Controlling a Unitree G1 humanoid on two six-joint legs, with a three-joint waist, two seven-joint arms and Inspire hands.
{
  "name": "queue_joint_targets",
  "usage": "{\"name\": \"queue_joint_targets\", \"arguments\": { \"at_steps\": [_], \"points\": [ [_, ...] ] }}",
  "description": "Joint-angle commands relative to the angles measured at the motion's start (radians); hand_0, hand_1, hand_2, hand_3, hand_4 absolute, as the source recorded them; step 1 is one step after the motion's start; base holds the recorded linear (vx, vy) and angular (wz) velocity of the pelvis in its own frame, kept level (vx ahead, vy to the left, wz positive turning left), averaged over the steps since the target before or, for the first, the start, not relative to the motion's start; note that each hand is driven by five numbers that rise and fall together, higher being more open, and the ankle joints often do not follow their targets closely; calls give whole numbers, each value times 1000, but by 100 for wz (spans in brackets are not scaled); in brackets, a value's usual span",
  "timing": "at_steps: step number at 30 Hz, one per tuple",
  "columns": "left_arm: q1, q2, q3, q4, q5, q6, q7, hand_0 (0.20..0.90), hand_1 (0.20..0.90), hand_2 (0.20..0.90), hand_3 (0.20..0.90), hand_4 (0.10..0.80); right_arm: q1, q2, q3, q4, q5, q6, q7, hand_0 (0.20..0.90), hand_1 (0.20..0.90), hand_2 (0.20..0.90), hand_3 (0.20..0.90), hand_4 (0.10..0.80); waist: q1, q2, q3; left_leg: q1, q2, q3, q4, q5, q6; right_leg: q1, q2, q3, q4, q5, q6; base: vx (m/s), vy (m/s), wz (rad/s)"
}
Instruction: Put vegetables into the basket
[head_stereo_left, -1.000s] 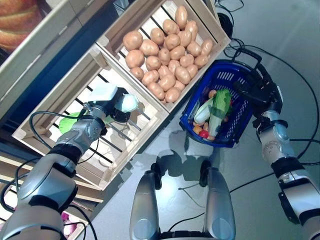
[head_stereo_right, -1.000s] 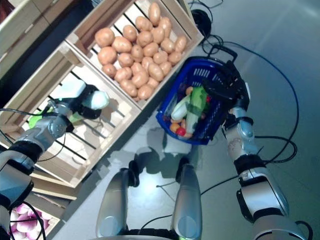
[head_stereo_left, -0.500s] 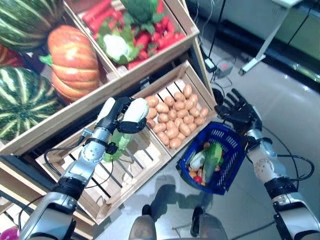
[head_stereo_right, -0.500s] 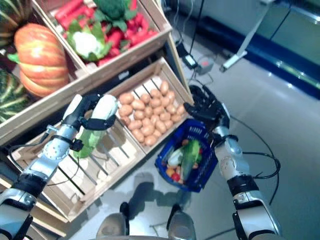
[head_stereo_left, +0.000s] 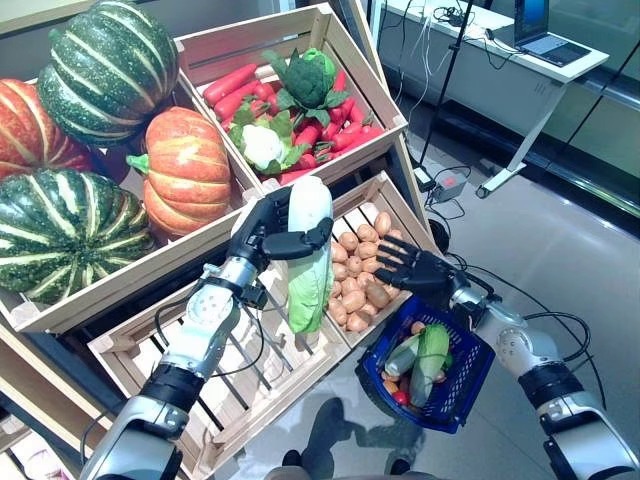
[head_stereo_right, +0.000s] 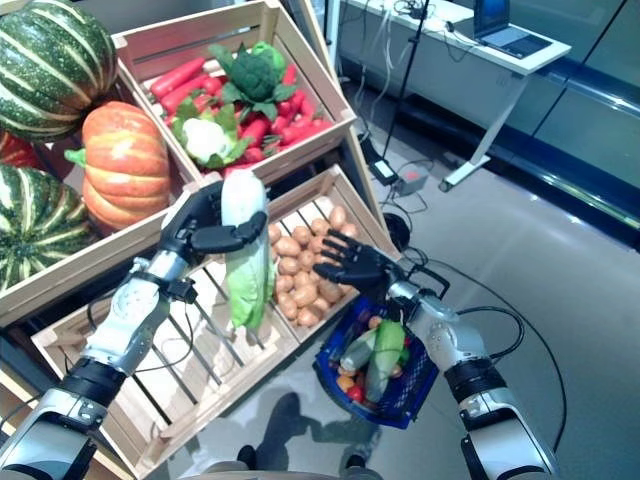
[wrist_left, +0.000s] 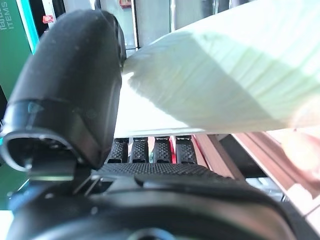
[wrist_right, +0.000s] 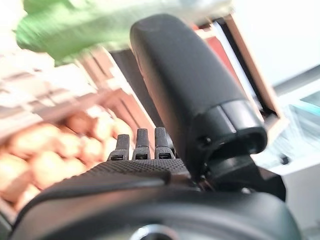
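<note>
Gripping cabbage (head_stereo_left: 307, 250) — left hand (head_stereo_left: 268, 222) fingers mostly hidden.

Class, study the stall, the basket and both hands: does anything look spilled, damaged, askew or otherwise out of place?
Nothing looks spilled or damaged. The left hand grips a Chinese cabbage above the crates, not yet in the blue basket, which stands behind the open right hand. Potatoes and pumpkins sit in their crates.

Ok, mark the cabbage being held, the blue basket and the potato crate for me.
cabbage (head_stereo_left: 308, 255): left eye view, its pale middle below the left hand (head_stereo_left: 262, 226).
blue basket (head_stereo_left: 473, 372): left eye view, its outer side wall.
potato crate (head_stereo_right: 320, 186): right eye view, its back wooden rim.
</note>
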Motion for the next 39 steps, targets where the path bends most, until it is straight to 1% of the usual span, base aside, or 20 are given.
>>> {"name": "queue_joint_targets", "arguments": {
  "at_steps": [1,6,9,15,19,21,25,30,35,37,39],
  "points": [
    [-119,-2,23,-47,-78,-77,11,300,300,300,300,400,-65,-21,28,-41,8,-37,117,900,900,900,900,800,8,-14,-144,-61,9,-18,-8,30,-18,-17,-29,-16,2,56,-44,-6,-46,1],
    [-134,-17,-7,-46,-78,-69,-6,300,300,300,300,400,-75,-11,54,-61,1,-35,135,900,900,900,900,800,2,-14,-144,-59,8,-19,-8,27,-17,-15,-23,-13,2,52,-47,-3,-13,0],
    [-129,-30,-22,-59,-95,-63,-40,300,300,300,300,400,-71,-1,60,-90,1,-33,152,900,900,900,900,800,0,-13,-143,-55,6,-19,-8,25,-15,-12,-21,-8,2,50,-47,0,0,0],
    [-121,-60,-60,-74,-119,-36,-91,300,300,300,300,400,-92,42,83,-138,2,-46,132,900,900,900,900,800,-2,-12,-142,-42,3,-17,-8,19,-11,-5,-20,2,2,48,-47,0,0,0],
    [-94,-88,-79,-87,-151,-19,-127,300,300,300,300,400,-96,58,91,-152,-23,-58,127,900,900,900,900,800,-2,-14,-142,-32,2,-15,-8,13,-7,0,-23,8,2,50,-45,8,4,0],
    [-83,-98,-86,-97,-157,-12,-144,300,300,300,300,400,-99,64,100,-163,-41,-50,121,900,900,900,900,800,-2,-14,-141,-29,1,-14,-8,12,-6,2,-24,11,2,50,-44,15,9,0],
    [-79,-120,-109,-113,-172,-9,-172,300,300,300,300,400,-117,76,127,-146,-56,-17,136,900,900,900,900,800,2,-15,-139,-26,1,-14,-8,11,-5,4,-27,13,2,52,-43,8,4,0],
    [-92,-133,-149,-149,-191,-4,-209,300,300,300,300,400,-132,91,177,-119,-25,61,251,900,900,900,900,800,12,-19,-138,-23,0,-17,-8,10,-4,8,-30,8,2,53,-43,31,3,0],
    [-102,-148,-172,-171,-239,3,-229,300,300,300,300,400,-138,122,213,-104,0,109,316,900,900,900,900,800,18,-20,-137,-20,0,-24,-8,8,-3,14,-30,7,2,50,-45,37,0,1],
    [-104,-161,-176,-178,-270,9,-236,300,300,300,300,400,-138,136,224,-97,-8,132,339,900,900,900,900,800,19,-21,-141,-19,0,-25,-8,7,-3,16,-30,8,2,49,-46,45,6,1],
    [-104,-175,-180,-185,-284,-4,-237,300,300,300,300,400,-135,148,238,-76,-32,151,373,900,900,900,900,800,20,-21,-144,-17,0,-27,-8,6,-3,17,-31,11,2,47,-46,48,4,1]
  ]
}}
